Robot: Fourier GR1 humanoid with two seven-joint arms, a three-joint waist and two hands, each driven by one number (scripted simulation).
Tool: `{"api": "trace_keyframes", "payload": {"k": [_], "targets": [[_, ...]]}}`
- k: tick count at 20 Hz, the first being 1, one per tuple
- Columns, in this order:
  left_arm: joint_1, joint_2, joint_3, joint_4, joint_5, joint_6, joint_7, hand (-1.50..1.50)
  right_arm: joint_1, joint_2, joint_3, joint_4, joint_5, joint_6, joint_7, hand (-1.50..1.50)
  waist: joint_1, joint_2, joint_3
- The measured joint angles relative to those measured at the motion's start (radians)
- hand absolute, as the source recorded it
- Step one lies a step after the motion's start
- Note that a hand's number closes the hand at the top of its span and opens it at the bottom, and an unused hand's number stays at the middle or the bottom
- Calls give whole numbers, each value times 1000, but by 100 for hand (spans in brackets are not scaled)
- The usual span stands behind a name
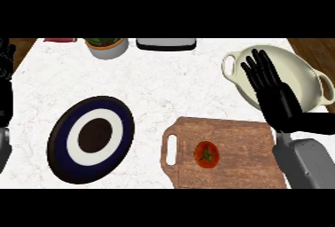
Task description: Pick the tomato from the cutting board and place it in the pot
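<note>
Spanning the view: white marble counter (pixel 163 88) w/ wood floor at corners.

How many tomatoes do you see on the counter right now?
1. The tomato lies on the cutting board, near its handle end, below the cream pot. The right hand covers part of the pot, so something inside could be hidden.

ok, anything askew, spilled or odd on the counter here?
Nothing stands out. The tomato sits whole on the cutting board, the pot is upright and the plate lies flat. The right hand is open over the pot, holding nothing; the left hand rests at the left edge. No spills.
</note>
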Motion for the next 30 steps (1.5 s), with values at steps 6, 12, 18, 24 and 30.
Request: {"api": "trace_keyframes", "payload": {"k": [6, 12, 18, 24, 30], "targets": [[102, -77, -118, 56, 62, -103, 54, 0, 112, 27, 62, 6, 204, -246, 45, 150, -46, 34, 6], [196, -135, -199, 109, 119, -168, 106, 0, 182, 5, -16, -11, 445, -608, -48, -150, -132, 27, 1], [237, -171, -254, 143, 155, -242, 105, 0, 312, 194, 99, -130, 677, -944, -191, -150, -105, 23, 8], [232, -186, -276, 163, 158, -283, 90, 0, 540, 272, 296, -180, 877, -1101, -39, -150, -69, 31, 8], [217, -204, -292, 198, 146, -315, 61, 0, 671, 290, 448, -264, 1046, -1169, 225, -150, -32, 41, 10]]}}
